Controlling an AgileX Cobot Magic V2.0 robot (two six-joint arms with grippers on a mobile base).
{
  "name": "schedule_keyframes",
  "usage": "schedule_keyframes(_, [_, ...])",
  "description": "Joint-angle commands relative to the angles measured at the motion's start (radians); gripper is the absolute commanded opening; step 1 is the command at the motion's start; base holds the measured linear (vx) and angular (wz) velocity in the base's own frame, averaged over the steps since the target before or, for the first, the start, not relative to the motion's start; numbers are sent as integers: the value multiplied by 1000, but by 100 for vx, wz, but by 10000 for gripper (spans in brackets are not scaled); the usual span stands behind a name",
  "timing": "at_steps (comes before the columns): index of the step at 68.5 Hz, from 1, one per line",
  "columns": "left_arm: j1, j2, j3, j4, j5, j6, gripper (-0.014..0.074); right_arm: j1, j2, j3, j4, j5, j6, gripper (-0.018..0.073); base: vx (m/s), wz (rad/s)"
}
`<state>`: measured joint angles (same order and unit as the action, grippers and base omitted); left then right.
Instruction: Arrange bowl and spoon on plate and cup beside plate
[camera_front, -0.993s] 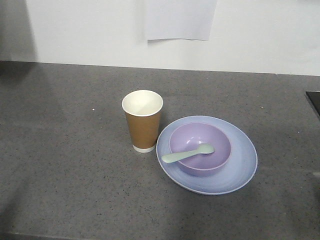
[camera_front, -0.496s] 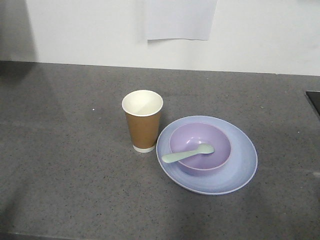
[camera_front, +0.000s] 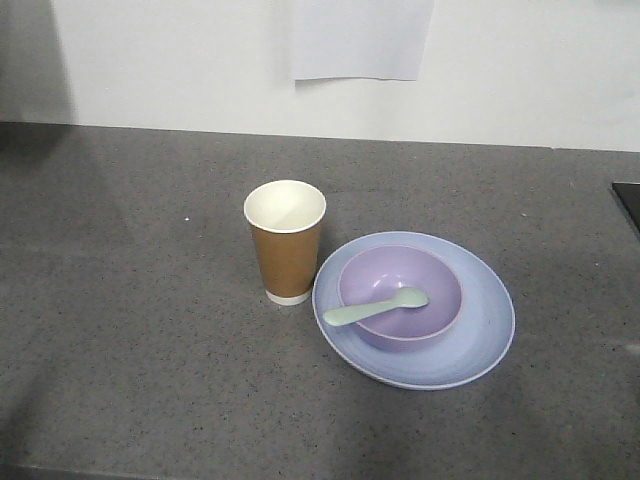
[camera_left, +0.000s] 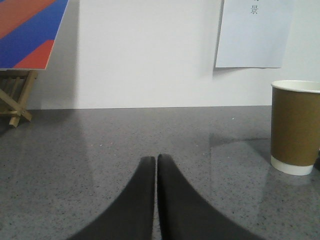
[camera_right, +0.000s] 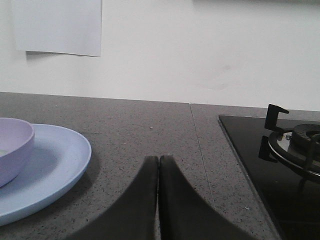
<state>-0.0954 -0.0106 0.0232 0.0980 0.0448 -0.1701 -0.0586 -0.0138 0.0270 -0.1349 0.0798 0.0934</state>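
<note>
The lavender bowl (camera_front: 400, 298) sits in the light blue plate (camera_front: 480, 340) on the grey counter, and the mint-green spoon (camera_front: 375, 307) lies across the bowl with its handle over the left rim. The brown paper cup (camera_front: 286, 242) stands upright just left of the plate. My left gripper (camera_left: 155, 159) is shut with nothing in it, low over the counter, left of the cup (camera_left: 296, 127). My right gripper (camera_right: 158, 159) is shut and holds nothing, right of the plate (camera_right: 55, 165) and bowl (camera_right: 12, 152). Neither gripper shows in the front view.
A black gas hob (camera_right: 280, 155) with a burner lies at the right of the counter. A wooden easel with a red and blue board (camera_left: 22, 45) stands at the far left. White paper (camera_front: 362, 40) hangs on the back wall.
</note>
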Motion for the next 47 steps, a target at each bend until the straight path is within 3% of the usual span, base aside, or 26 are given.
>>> schedule_keyframes(1, [1,-14,-19,-6,-69,-12,-6,-6,-6,11,-11,-80,-7,-3,0,0])
schedule_keyframes(47, [1,-14,-19,-6,-69,-12,-6,-6,-5,11,-11,-80,-7,-3,0,0])
